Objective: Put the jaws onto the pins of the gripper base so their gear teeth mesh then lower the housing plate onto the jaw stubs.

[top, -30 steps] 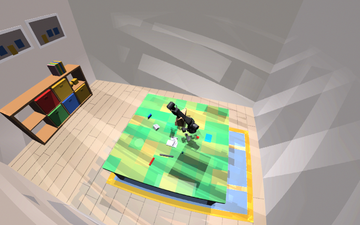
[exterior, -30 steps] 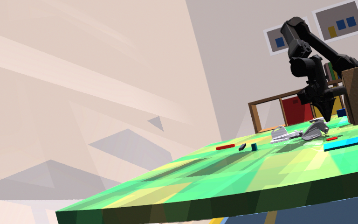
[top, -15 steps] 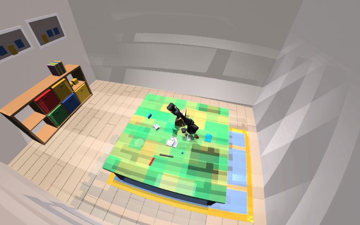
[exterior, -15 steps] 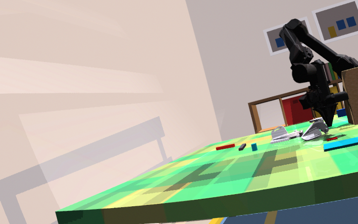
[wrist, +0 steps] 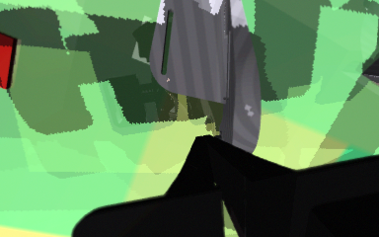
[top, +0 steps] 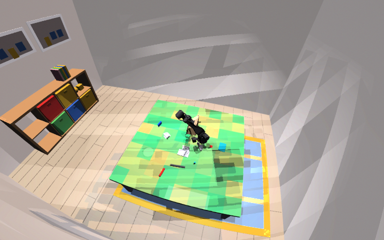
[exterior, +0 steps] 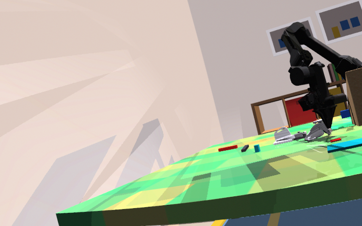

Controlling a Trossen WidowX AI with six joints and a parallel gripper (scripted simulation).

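My gripper (exterior: 329, 128) (wrist: 202, 142) is shut with nothing visible between the fingertips. It points down, low over the table, right by the end of a loose grey jaw (top: 200, 146) (exterior: 315, 133) (wrist: 194, 54). Whether they touch is unclear. The jaw has a long slot and lies apart from the white gripper base (top: 182, 153) (exterior: 283, 142). Grey parts sit on the base, apparently including the other jaw; the pins and tooth mesh are too small to tell. A small white piece (top: 166, 135), apparently the housing plate, lies separately farther left in the top view.
A small red block (top: 210, 146) (exterior: 335, 140) (wrist: 6, 61) and a cyan slab (top: 222, 147) (exterior: 345, 145) lie near the loose jaw. A teal block (top: 194, 163) (exterior: 256, 148), black bar (top: 177, 165) (exterior: 244, 148), red bar (top: 161, 172) (exterior: 227, 148) and blue block (top: 159, 123) (exterior: 345, 114) lie elsewhere.
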